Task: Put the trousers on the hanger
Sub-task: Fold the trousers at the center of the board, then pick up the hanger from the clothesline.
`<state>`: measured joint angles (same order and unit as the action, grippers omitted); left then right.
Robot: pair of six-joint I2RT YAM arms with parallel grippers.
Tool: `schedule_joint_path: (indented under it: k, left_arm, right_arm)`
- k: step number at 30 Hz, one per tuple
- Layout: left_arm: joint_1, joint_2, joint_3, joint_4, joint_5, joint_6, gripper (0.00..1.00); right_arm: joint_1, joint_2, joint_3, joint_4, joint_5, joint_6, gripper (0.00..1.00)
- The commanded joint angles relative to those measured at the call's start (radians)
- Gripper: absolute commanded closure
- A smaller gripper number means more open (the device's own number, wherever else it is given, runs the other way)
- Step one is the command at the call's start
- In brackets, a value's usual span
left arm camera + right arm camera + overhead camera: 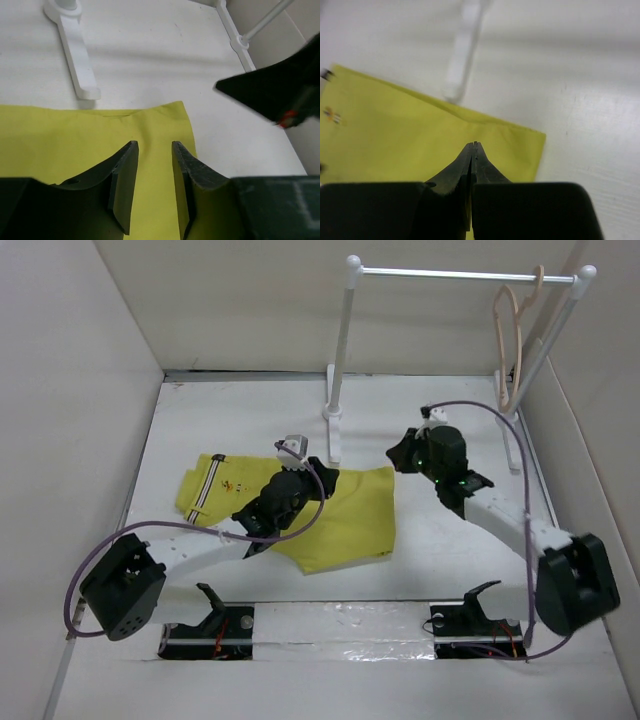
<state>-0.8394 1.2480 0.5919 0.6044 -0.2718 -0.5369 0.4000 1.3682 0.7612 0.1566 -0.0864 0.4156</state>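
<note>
Left gripper [154, 147], jaws spread, sits over the trousers [350, 515] lying flat at centre frame — best to lower squarely and pinch both cloth layers near the hem before lifting toward the hanger [500, 330] at upper right — while the right gripper [474, 147] hovers pressed together, empty.

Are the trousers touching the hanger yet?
Apart. The top view shows the hanger hanging from the rail at the back right, while the trousers lie flat on the table, with bare table between them.
</note>
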Motion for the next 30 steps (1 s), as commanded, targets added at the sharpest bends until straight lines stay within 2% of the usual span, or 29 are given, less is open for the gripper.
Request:
schedule_joint_path:
  k: [1, 4, 5, 6, 10, 11, 13, 14, 17, 18, 21, 24, 29, 30]
  left_arm:
    - [-0.010, 0.024, 0.052, 0.067, -0.067, 0.095, 0.71]
    - [-0.032, 0.056, 0.054, 0.070, -0.028, 0.109, 0.93]
    - [-0.032, 0.059, 0.052, 0.071, -0.017, 0.110, 0.97]
    - [-0.050, 0.060, 0.051, 0.066, -0.009, 0.110, 1.00]
    - [-0.105, 0.042, 0.052, 0.061, -0.020, 0.150, 1.00]
    - [-0.105, 0.033, 0.055, 0.060, -0.020, 0.158, 1.00]
    - [-0.128, 0.025, 0.055, 0.057, -0.020, 0.167, 1.00]
    - [-0.129, 0.021, 0.052, 0.055, -0.020, 0.167, 0.99]
    - [-0.129, 0.011, 0.052, 0.054, -0.018, 0.173, 0.82]
    - [-0.129, 0.007, 0.052, 0.049, -0.017, 0.173, 0.74]
    - [-0.129, -0.013, 0.037, 0.063, -0.021, 0.172, 0.64]
    - [-0.129, -0.021, 0.036, 0.060, -0.029, 0.173, 0.64]
    - [-0.129, -0.033, 0.026, 0.066, -0.032, 0.173, 0.66]
    - [-0.129, -0.032, 0.025, 0.067, -0.036, 0.173, 0.67]
  right_arm:
    - [-0.004, -0.234, 0.110, -0.031, 0.066, -0.064, 1.00]
    - [-0.027, -0.370, 0.243, -0.177, 0.198, -0.151, 1.00]
    - [-0.038, -0.394, 0.244, -0.208, 0.238, -0.164, 1.00]
    - [-0.053, -0.411, 0.295, -0.228, 0.314, -0.176, 1.00]
    - [-0.196, -0.410, 0.426, -0.311, 0.395, -0.202, 1.00]
    - [-0.219, -0.393, 0.447, -0.331, 0.410, -0.201, 0.80]
    - [-0.272, -0.374, 0.492, -0.325, 0.448, -0.201, 0.52]
    - [-0.288, -0.364, 0.507, -0.334, 0.454, -0.204, 0.34]
    - [-0.349, -0.299, 0.567, -0.359, 0.505, -0.210, 0.20]
    - [-0.366, -0.253, 0.582, -0.368, 0.488, -0.212, 0.20]
    - [-0.409, -0.186, 0.635, -0.400, 0.441, -0.215, 0.20]
    - [-0.431, -0.135, 0.648, -0.408, 0.459, -0.207, 0.28]
    - [-0.461, -0.089, 0.633, -0.391, 0.462, -0.192, 0.31]
    - [-0.470, -0.084, 0.630, -0.390, 0.461, -0.190, 0.39]
